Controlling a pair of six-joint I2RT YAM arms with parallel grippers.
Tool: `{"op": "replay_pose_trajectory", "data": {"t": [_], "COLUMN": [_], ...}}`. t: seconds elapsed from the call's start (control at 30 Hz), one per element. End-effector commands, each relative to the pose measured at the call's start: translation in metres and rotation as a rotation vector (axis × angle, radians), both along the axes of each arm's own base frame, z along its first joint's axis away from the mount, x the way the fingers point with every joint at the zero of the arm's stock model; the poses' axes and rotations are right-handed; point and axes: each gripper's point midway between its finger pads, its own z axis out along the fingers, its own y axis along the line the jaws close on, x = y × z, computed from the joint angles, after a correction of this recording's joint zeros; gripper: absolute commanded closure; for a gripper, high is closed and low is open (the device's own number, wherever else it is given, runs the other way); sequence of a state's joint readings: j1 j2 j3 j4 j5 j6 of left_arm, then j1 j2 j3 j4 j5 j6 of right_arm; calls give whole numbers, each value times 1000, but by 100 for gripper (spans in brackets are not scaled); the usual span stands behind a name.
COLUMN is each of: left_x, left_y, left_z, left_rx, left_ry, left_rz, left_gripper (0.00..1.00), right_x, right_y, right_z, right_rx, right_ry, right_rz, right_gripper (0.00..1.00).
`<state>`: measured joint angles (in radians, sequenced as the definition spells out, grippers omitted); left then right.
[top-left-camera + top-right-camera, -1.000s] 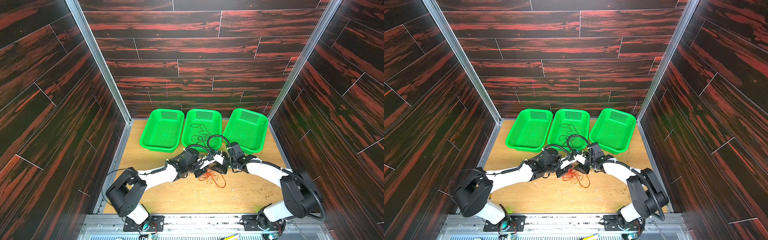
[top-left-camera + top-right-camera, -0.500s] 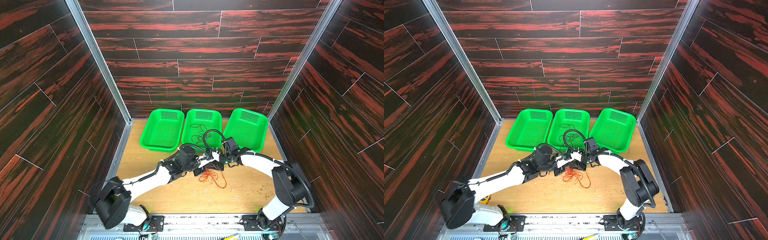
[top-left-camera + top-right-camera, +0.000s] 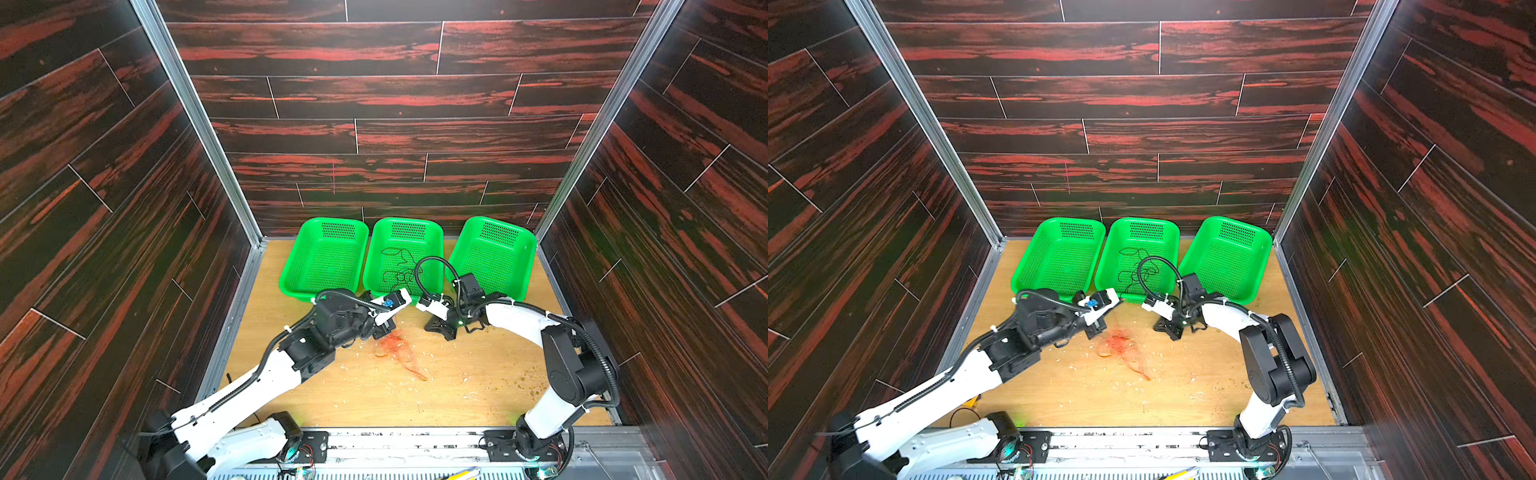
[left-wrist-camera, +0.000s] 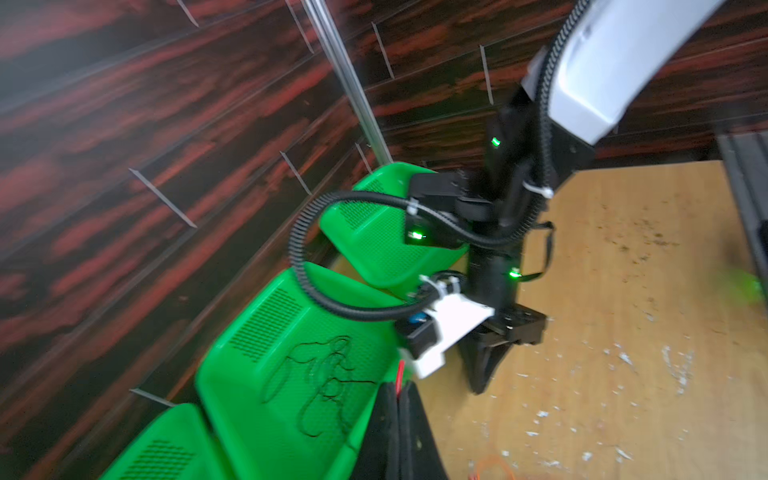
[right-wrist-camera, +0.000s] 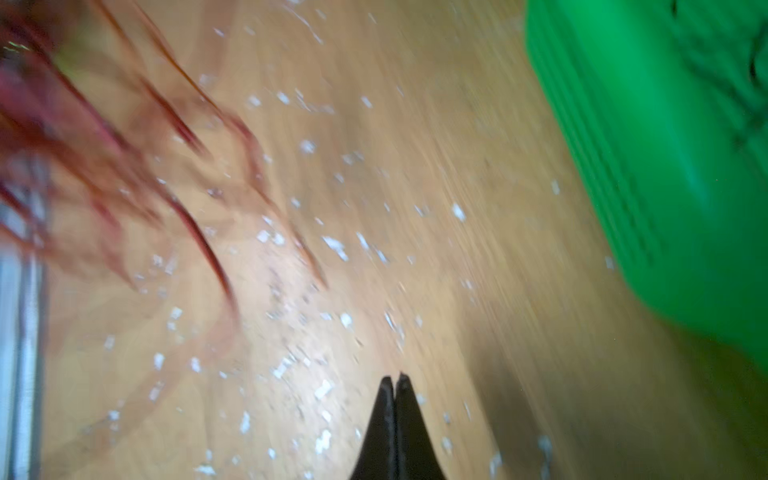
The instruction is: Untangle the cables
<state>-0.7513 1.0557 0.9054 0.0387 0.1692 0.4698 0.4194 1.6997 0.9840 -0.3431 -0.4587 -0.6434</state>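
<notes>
dark, red-streaked wall panels enclose a scuffed wooden table (image 3: 478, 399) with three green baskets (image 3: 299, 266) at the back. the black cable (image 3: 399, 266) lies in the middle basket (image 3: 376, 249). the red and orange tangle (image 3: 395, 347) hangs blurred in the air below the raised left gripper (image 3: 384, 330), whose jaws appear to pinch a red strand (image 4: 400, 374). the right gripper (image 5: 392, 380) is pressed together on nothing. risk: a one-sided pull may drag both cables as a lump and tighten the knot. against a second ago, the right gripper has closed and drawn away from the tangle.
</notes>
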Motion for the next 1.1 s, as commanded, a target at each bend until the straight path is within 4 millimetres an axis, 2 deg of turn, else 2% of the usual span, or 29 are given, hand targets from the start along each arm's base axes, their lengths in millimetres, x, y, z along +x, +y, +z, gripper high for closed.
{"op": "replay_pose_trajectory", "data": {"t": [0.0,0.07,0.1,0.13,0.23,0.3,0.4,0.57,0.83,0.93,1.07], "left_x": [8,6,3,1,-3,-3,5,17,15,13,14], "left_y": [23,24,22,19,10,5,0,-12,-28,-31,-30], "left_z": [23,26,27,26,24,23,16,7,19,19,15], "left_rx": [18,17,16,19,25,23,40,7,-83,-83,-79], "left_ry": [-49,-46,-43,-37,-20,-19,-4,13,9,6,7], "left_rz": [72,52,32,4,-54,-78,-73,-74,-80,-63,-25], "left_gripper": [100,100,100,100,100,100,100,100,100,100,100], "right_x": [10,12,7,2,-8,-14,-26,-41,-73,-59,-41], "right_y": [-22,-21,-13,-5,12,22,43,67,89,88,74], "right_z": [-5,10,26,41,77,88,95,114,95,98,102], "right_rx": [-68,-10,57,137,308,346,332,384,417,408,350], "right_ry": [-12,-30,-62,-97,-174,-189,-193,-259,-218,-257,-330], "right_rz": [-83,-90,-52,-12,50,88,155,182,285,189,62], "right_gripper": [100,100,90,74,50,43,37,36,35,35,35]}}
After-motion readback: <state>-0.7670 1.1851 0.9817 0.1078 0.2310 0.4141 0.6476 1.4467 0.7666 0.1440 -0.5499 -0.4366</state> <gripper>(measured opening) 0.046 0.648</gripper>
